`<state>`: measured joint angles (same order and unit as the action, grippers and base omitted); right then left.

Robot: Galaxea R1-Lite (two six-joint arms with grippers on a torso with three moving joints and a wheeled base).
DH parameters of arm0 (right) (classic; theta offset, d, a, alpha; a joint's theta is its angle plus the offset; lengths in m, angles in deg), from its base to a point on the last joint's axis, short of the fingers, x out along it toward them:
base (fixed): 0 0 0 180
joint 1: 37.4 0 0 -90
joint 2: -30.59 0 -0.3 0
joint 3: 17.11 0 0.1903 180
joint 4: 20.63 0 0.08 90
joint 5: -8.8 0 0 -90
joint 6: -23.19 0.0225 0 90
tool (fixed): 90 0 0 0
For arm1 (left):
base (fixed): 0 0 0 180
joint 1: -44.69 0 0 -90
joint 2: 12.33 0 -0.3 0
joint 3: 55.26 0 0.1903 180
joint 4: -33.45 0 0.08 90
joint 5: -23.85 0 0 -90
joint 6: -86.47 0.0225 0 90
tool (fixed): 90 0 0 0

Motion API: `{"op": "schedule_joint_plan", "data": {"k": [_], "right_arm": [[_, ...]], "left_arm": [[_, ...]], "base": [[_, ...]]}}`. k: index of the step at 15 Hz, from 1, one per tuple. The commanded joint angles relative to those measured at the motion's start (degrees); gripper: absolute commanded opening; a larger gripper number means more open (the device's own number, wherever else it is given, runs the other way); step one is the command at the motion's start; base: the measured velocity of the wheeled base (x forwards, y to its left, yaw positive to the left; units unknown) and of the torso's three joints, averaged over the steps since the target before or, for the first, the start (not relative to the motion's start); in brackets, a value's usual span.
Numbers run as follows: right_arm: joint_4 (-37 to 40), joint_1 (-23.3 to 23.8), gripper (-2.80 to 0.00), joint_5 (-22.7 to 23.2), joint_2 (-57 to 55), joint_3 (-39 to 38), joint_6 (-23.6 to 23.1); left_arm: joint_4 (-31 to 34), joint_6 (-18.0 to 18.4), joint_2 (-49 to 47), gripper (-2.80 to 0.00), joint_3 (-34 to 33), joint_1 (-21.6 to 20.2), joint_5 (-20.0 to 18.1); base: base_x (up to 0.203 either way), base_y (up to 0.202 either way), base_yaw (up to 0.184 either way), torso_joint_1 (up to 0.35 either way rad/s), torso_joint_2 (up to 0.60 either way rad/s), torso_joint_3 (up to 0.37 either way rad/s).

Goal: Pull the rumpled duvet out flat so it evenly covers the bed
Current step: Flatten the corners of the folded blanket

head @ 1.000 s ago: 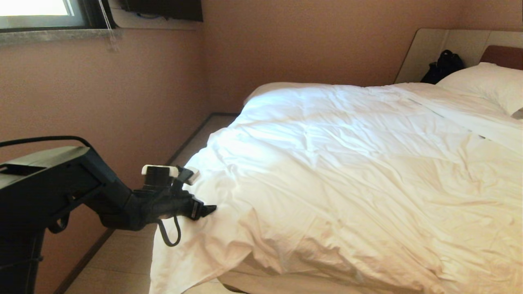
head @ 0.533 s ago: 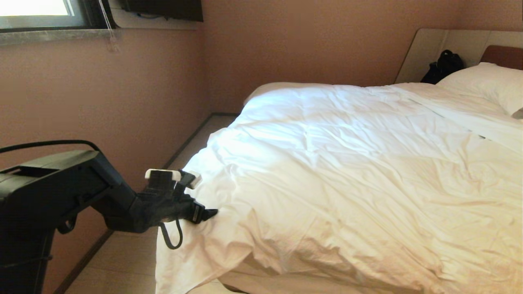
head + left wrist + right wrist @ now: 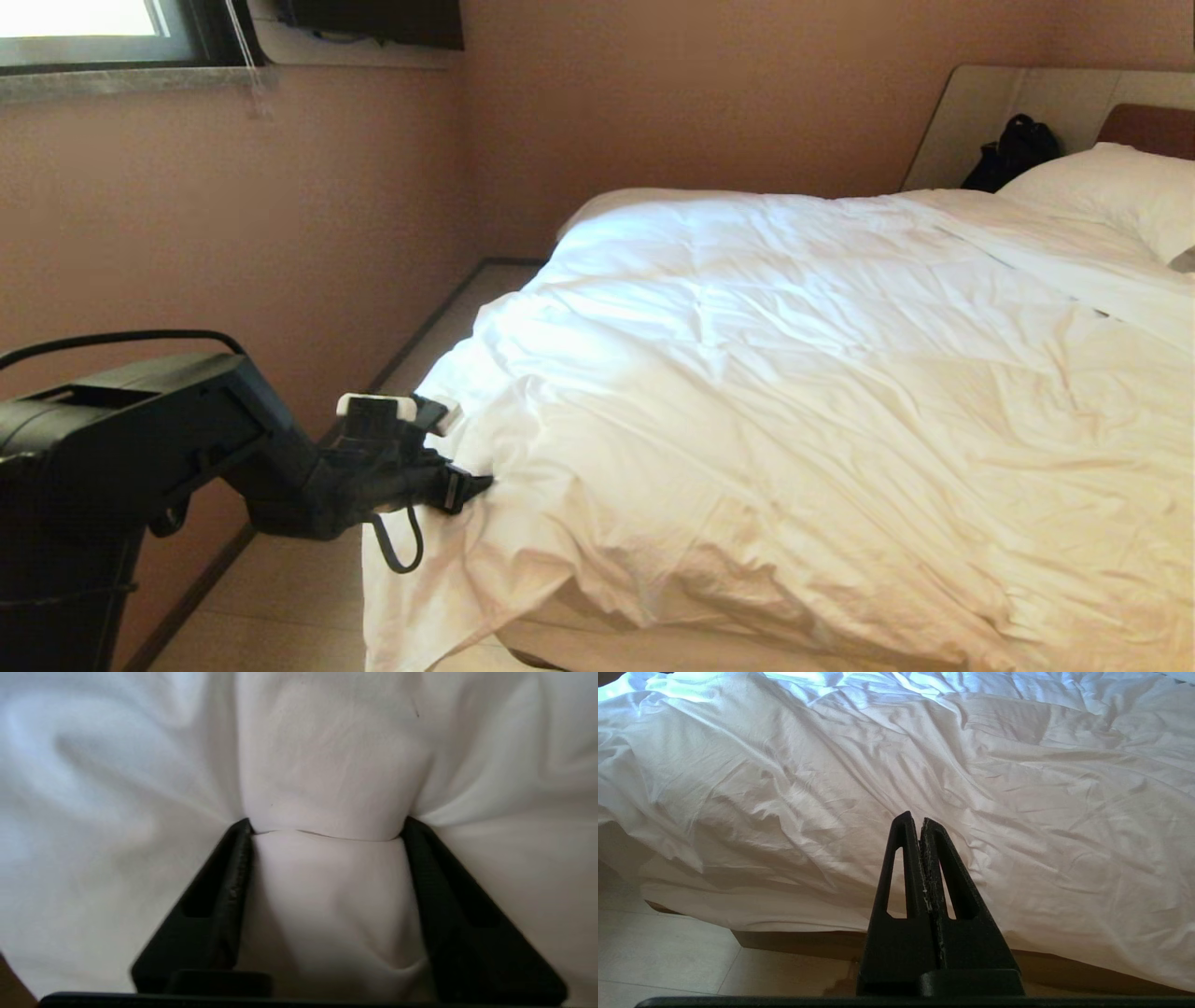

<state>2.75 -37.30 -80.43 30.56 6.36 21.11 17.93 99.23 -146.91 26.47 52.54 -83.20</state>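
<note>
Left pincer point(image 3: 471, 485) is at the near-left corner of the bed point(image 3: 597, 644), fingers point(image 3: 233, 868) pressing in on a fat fold of duvet point(image 3: 794, 392) from both sides. The wad bulges out past the tips in the left wrist view. It's a loose bite on thick fabric, not a firm clamp.

Right pincer point(image 3: 920, 826) is pressed together, empty, parked off the near edge and pointing at the duvet.

The duvet lies over most of the bed, rumpled, with the near-left corner sagging off toward the floor point(image 3: 280, 597). The bed base shows bare along the near edge.

Risks:
- The puffy fold squeezes out if the pull starts before the fingers bite hard. The grip then holds only the outer cloth and the filling stays put.
- A one-corner pull drags the duvet diagonally. That adds overhang on the left and uncovers the far right near the pillow point(image 3: 1111, 187).
- A low pull dumps more duvet on the floor.
- The wall point(image 3: 280, 233) is near the left arm, so there's little room to swing.
</note>
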Motion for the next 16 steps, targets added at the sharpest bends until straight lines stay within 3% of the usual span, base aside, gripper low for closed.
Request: {"op": "schedule_joint_plan", "data": {"k": [1,8,13,16], "right_arm": [[-0.02,-0.01,-2.80,0.02,0.02,-0.01,-0.02],[-0.02,-0.01,-2.80,0.02,0.02,-0.01,-0.02],[-0.02,-0.01,-2.80,0.02,0.02,-0.01,-0.02],[-0.02,-0.01,-2.80,0.02,0.02,-0.01,-0.02]], "left_arm": [[-0.22,0.16,-0.15,-2.80,0.08,0.06,-0.08],[-0.22,0.21,1.70,-2.80,-1.87,0.04,-0.08],[-0.22,0.96,8.08,-2.80,-9.27,-0.08,-0.19],[-0.21,3.79,13.53,-2.80,-14.79,-2.09,-0.37]], "base": [[0.000,0.000,0.000,0.000,0.00,0.000],[0.000,0.000,0.000,0.000,0.00,0.000],[0.000,0.000,0.000,0.000,0.00,0.000],[0.000,0.000,0.000,0.000,0.00,0.000]]}}
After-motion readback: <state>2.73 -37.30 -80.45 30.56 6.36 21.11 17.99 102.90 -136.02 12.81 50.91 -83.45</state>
